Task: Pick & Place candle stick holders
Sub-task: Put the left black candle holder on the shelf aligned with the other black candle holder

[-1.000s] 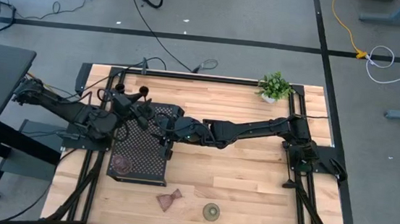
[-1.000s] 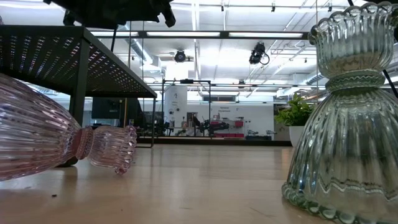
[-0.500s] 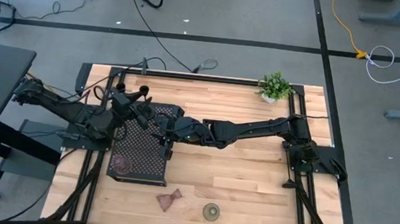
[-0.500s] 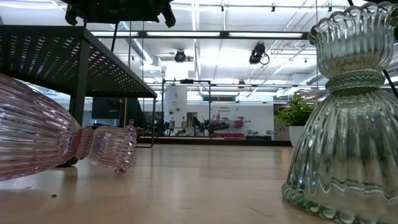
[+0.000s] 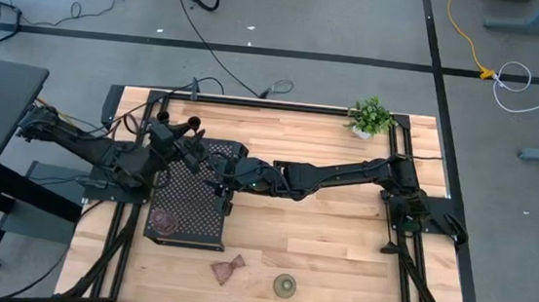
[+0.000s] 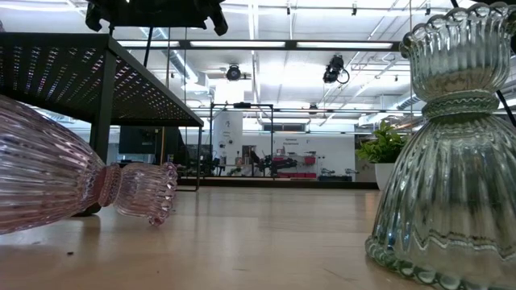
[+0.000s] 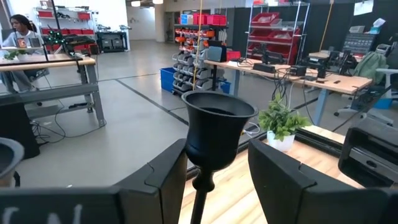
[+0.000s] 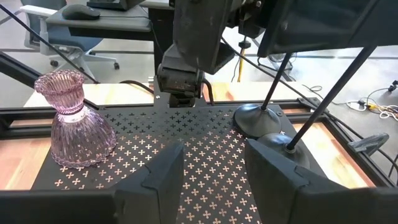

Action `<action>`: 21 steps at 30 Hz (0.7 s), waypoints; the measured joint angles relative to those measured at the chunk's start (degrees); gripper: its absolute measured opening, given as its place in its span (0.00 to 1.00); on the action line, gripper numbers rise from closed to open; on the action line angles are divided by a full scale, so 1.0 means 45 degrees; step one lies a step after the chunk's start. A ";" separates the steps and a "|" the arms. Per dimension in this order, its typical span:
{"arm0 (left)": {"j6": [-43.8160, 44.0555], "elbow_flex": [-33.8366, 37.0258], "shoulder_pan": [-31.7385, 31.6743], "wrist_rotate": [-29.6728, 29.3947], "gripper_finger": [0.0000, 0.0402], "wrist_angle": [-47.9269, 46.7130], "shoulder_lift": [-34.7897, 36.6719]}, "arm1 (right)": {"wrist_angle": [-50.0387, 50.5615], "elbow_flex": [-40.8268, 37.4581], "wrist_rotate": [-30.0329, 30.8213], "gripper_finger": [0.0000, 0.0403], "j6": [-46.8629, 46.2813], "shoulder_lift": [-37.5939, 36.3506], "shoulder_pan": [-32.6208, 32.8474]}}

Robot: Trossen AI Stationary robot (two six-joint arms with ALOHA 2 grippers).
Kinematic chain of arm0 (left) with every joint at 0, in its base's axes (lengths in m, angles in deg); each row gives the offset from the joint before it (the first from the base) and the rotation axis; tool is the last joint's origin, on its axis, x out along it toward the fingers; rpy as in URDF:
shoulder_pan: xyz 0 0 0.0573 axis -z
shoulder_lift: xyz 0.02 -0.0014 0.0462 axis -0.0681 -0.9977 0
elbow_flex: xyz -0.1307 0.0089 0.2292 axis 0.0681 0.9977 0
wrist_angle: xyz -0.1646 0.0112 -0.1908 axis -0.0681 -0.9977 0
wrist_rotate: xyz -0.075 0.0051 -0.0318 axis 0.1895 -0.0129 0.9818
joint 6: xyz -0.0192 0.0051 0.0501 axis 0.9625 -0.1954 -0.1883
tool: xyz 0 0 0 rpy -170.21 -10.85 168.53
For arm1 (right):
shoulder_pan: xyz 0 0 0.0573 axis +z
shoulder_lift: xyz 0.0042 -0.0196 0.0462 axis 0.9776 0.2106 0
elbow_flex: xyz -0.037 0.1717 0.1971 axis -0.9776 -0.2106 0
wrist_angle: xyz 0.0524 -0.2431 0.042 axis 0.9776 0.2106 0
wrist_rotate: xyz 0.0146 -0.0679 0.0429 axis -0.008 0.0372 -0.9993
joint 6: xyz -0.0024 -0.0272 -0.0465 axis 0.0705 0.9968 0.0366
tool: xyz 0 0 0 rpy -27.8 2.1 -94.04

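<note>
Candle stick holders, mixed lot, partly loaded on black perforated tray.

Left gripper is open around a tall black stem holder just under its cup, above the tray. Right gripper hovers over the tray, jaws parted, empty. One pink glass holder stands on the tray; another lies beside the upright green one on the table. Stems: light, rigid, top-heavy; grip mid-stem. Glass: slippery, fragile; grip at waist.

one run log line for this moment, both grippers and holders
left gripper: around tall black metal candle holder | right gripper: open over black perforated tray | pink glass holder: upright on tray
</note>
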 joint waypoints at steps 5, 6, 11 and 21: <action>-0.0551 0.0000 0.0000 0.0000 0.43 0.0826 0.0000 | -0.0005 0.0000 0.0000 0.42 -0.0010 0.0000 0.0000; -0.0815 0.0000 0.0005 0.0004 0.43 0.1124 0.0000 | -0.0005 0.0000 0.0000 0.42 -0.0010 0.0000 0.0000; -0.1329 0.0000 0.0000 0.0331 0.43 0.1754 -0.0001 | -0.0005 0.0000 0.0000 0.42 -0.0015 0.0000 0.0000; -0.2136 0.0000 0.0000 0.0330 0.43 0.2129 0.0000 | -0.0005 0.0000 0.0000 0.42 0.0005 0.0000 0.0000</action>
